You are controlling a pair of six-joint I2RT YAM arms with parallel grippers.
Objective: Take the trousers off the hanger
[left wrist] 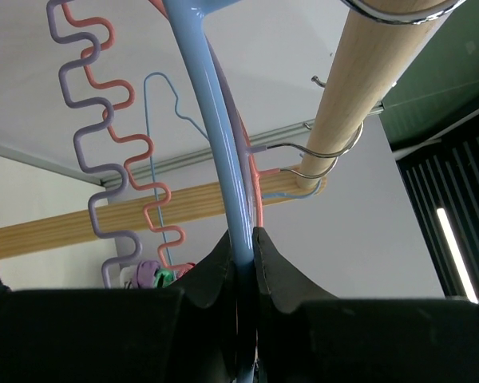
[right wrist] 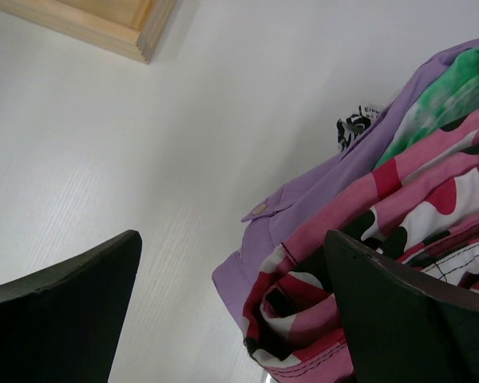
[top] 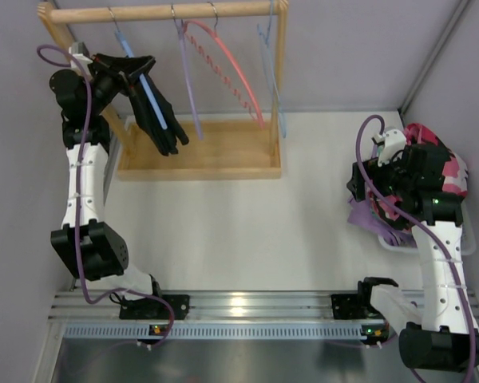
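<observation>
The light blue hanger hangs at the left end of the wooden rail, with the black trousers draped limp over its arm. My left gripper is shut on the hanger arm just above the trousers. In the left wrist view both fingers press the hanger's thick blue arm between them, and the trousers cannot be told apart from the dark fingers. My right gripper hovers over the patterned clothes heap at the right. In the right wrist view it stands wide open and holds nothing.
The wooden rail also carries a purple hanger, a red wavy hanger and a thin pale blue hanger, above the rack's wooden base. A pink patterned heap with purple cloth fills a white basket.
</observation>
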